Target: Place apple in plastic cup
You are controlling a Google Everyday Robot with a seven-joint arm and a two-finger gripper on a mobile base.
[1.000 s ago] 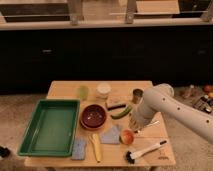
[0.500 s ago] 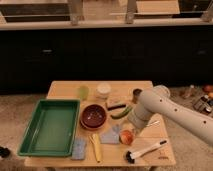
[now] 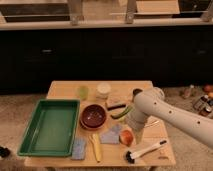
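Observation:
The apple (image 3: 126, 137), small and yellow-orange with a red blush, lies on the wooden table (image 3: 65, 89) near the front, right of centre. My gripper (image 3: 135, 132) hangs from the white arm directly at the apple's right side, low over the table. The pale green translucent plastic cup (image 3: 83, 92) stands upright at the back of the table, left of centre and well away from the gripper.
A green tray (image 3: 50, 126) fills the left side. A dark red bowl (image 3: 93, 116), a white cup (image 3: 103, 89), a green vegetable (image 3: 122, 112), a grey cloth (image 3: 110, 135), a blue sponge (image 3: 78, 148), a yellow tool (image 3: 96, 146) and a white-handled brush (image 3: 145, 151) lie around.
The arm has shifted slightly left and down, bringing the gripper closer to the apple. The apple and the other things have not moved.

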